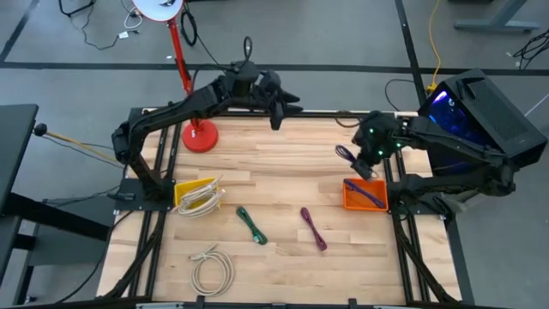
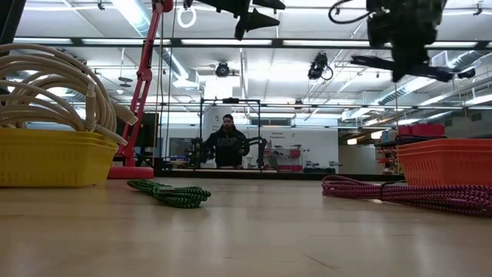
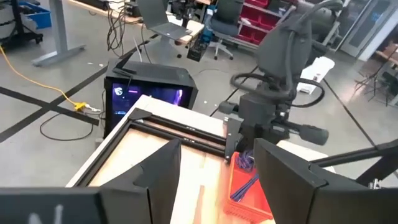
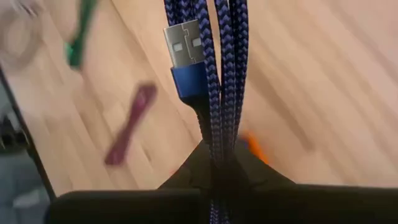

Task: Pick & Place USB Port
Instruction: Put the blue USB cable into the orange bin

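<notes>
Right gripper (image 4: 217, 168) jaws pinch the blue braided USB cable (image 4: 214, 68).

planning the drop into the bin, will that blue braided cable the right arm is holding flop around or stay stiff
Probably floppy: the blue cable hangs in loose doubled strands from the right end effector. Its metal plug may swing and land first. Likely light, so it could snag on the orange bin rim.

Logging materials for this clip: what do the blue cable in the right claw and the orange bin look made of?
Blue braided USB cable: woven fabric sheath, judging by the criss-cross weave, with a shiny metal plug; the right claw is shut on it.
Orange rectangular bin: likely matte moulded plastic, with ribbed or slotted walls in the low view.
</notes>
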`<move>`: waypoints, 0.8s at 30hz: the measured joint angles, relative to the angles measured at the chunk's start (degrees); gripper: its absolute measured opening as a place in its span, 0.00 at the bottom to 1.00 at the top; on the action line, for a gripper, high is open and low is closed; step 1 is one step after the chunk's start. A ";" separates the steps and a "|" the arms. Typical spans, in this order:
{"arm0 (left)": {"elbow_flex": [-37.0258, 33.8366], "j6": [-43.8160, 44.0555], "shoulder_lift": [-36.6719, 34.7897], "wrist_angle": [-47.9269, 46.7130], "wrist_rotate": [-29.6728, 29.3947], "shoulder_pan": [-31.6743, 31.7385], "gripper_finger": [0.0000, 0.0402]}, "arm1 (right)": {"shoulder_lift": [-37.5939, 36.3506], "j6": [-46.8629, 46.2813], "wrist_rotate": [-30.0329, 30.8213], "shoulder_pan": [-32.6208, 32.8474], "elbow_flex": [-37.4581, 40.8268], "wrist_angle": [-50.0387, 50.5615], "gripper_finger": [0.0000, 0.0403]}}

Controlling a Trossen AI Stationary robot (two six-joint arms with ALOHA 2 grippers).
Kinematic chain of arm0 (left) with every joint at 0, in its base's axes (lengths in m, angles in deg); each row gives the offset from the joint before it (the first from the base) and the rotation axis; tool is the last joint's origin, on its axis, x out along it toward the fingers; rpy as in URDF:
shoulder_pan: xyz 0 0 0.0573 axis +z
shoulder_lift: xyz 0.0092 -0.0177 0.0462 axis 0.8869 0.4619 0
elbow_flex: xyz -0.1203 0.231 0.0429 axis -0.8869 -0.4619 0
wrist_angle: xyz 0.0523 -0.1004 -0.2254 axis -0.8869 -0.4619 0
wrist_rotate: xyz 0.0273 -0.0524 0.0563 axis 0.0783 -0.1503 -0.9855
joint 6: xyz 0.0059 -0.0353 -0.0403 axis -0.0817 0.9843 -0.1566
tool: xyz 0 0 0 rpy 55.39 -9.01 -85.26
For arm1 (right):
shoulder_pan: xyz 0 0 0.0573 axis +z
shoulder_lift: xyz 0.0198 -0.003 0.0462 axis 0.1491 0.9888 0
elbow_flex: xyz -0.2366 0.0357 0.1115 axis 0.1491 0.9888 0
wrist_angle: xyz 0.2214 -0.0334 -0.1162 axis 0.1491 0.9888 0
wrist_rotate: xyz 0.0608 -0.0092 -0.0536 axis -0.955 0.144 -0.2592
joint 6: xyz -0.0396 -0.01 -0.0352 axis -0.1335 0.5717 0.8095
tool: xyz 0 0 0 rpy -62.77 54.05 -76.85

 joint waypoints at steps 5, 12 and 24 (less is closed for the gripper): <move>0.00 -0.36 0.00 -0.23 -0.02 -0.69 0.51 | 0.09 -0.02 3.09 1.46 0.01 7.59 0.05; -0.02 -1.58 0.00 -3.02 -0.13 -1.52 0.51 | 0.09 -2.14 0.94 1.92 7.28 7.38 0.05; -0.04 -1.61 0.02 -4.25 -0.12 -2.54 0.51 | 0.07 -3.47 -2.34 3.50 21.45 0.76 0.05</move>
